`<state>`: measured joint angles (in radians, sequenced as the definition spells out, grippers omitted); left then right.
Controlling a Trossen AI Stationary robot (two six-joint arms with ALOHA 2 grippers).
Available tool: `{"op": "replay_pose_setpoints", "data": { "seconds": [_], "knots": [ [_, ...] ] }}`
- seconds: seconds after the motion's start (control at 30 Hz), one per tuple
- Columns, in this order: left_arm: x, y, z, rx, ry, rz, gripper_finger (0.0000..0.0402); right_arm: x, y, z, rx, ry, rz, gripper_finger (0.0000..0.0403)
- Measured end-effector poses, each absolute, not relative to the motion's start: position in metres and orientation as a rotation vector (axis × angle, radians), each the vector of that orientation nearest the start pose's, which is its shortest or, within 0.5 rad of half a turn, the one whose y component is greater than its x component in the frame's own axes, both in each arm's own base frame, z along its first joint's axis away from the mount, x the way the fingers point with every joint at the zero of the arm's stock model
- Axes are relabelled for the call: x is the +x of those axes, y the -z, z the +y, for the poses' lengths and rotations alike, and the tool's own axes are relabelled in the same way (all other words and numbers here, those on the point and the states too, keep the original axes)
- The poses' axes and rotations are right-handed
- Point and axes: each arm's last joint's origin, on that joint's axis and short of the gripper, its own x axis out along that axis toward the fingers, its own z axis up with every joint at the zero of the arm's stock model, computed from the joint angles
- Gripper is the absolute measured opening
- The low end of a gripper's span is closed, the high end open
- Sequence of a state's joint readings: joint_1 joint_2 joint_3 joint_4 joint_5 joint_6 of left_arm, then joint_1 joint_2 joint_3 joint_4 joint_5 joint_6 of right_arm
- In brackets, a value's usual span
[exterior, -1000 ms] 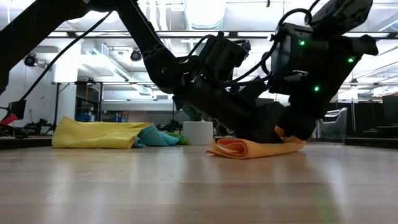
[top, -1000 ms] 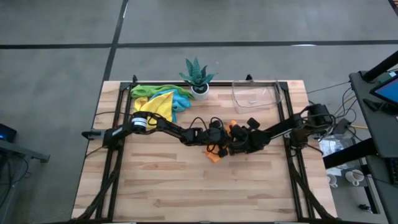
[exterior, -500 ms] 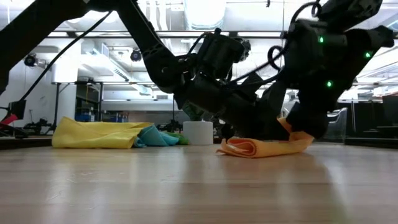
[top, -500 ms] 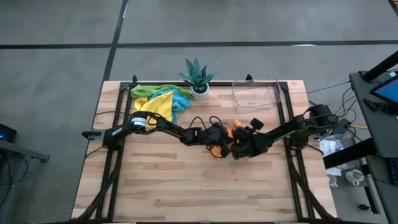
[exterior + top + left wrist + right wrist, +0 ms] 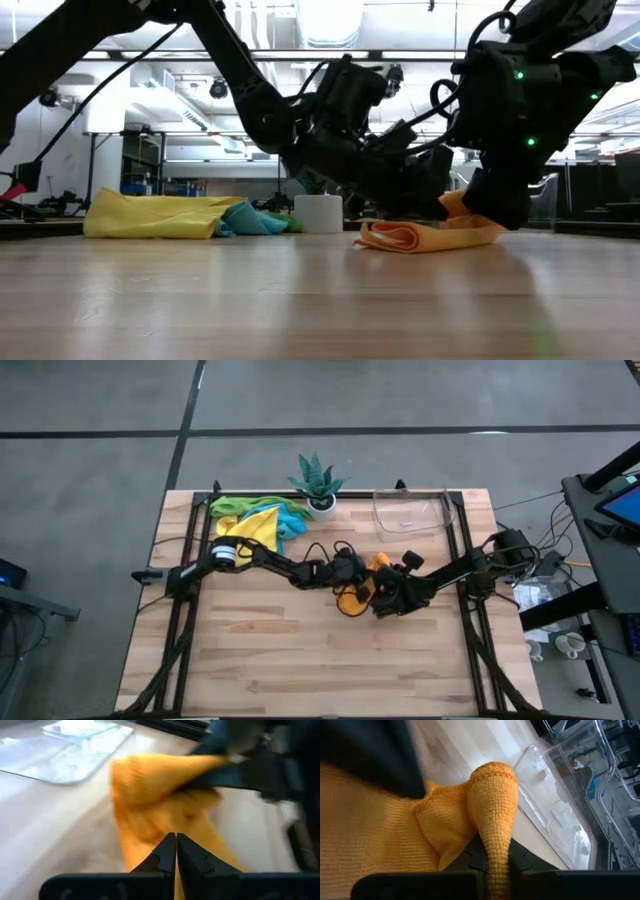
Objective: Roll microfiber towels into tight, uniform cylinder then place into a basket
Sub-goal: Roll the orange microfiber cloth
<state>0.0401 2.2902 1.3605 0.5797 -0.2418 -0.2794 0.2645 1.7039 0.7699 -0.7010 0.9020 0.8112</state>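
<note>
Orange microfiber towel [image 5: 425,236] lies half-rolled near the middle of the table [image 5: 300,670], and my two arms meet over it; seen from above, it sits at about three o'clock from the table's centre. To roll it well, I judge I should keep both ends of the roll level, turn the coil over itself with steady tension and press down lightly so the layers stay snug, since a loose corner would leave a cone and not a cylinder. My left gripper [image 5: 176,851] has its fingers pressed together, tips on the orange cloth; whether any fold is caught between them I cannot tell. My right gripper [image 5: 492,855] is pinching a raised fold of the same towel, the cloth standing up between its fingers. Along the coiled edge facing the low camera the cloth is curled over itself, while the rest is flat and creased. Off at eleven o'clock the other towels [image 5: 255,520] lie in a heap, yellow, green and blue. At one o'clock the clear basket [image 5: 412,512] stands with nothing showing in it, well apart from the roll, with the potted plant [image 5: 318,482] between heap and basket.
</note>
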Motion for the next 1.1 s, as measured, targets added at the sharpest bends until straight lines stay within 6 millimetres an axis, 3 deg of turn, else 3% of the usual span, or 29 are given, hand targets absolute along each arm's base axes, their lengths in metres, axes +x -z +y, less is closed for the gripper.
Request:
{"op": "replay_pose_setpoints", "data": {
  "seconds": [0.37, 0.6, 0.97, 1.1],
  "knots": [
    [0.478, -0.112, 0.05, -0.24, -0.124, 0.298, 0.0, 0.241, -0.118, 0.042, -0.243, 0.952, 1.034, 0.0014],
    [0.48, -0.114, 0.052, -0.169, -0.101, 0.331, 0.0, 0.242, -0.118, 0.042, -0.238, 0.951, 1.032, 0.0014],
    [0.48, -0.115, 0.077, -0.175, -0.151, 0.358, 0.0, 0.248, -0.123, 0.044, -0.223, 0.936, 1.02, 0.0014],
    [0.48, -0.115, 0.075, -0.194, -0.068, 0.368, 0.0, 0.249, -0.124, 0.044, -0.232, 0.929, 1.024, 0.0014]
  ]
}}
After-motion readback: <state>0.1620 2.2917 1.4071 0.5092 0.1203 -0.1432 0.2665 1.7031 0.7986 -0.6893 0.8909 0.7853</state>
